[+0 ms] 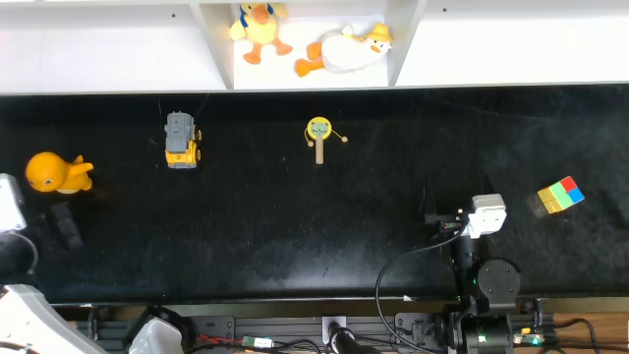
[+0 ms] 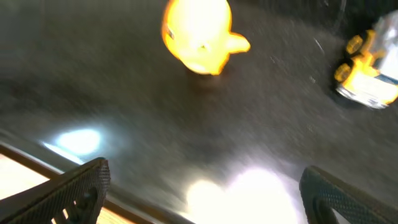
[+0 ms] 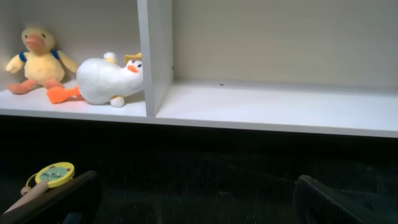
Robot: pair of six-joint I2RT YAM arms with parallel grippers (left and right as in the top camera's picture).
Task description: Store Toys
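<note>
An orange rounded toy lies at the table's left, and in the left wrist view the same orange toy sits ahead of my left gripper, which is open and empty. A yellow-grey truck stands further right; the truck also shows off to one side of the left wrist view. A small rattle drum on a wooden handle lies mid-table. A coloured cube rests at the right. My right gripper is open and empty, raised over the table facing the shelf, with the rattle drum near one finger.
A white shelf runs along the back. Its middle bay holds a yellow duck plush and a white duck plush. In the right wrist view a divider stands between the plush bay and a bare bay.
</note>
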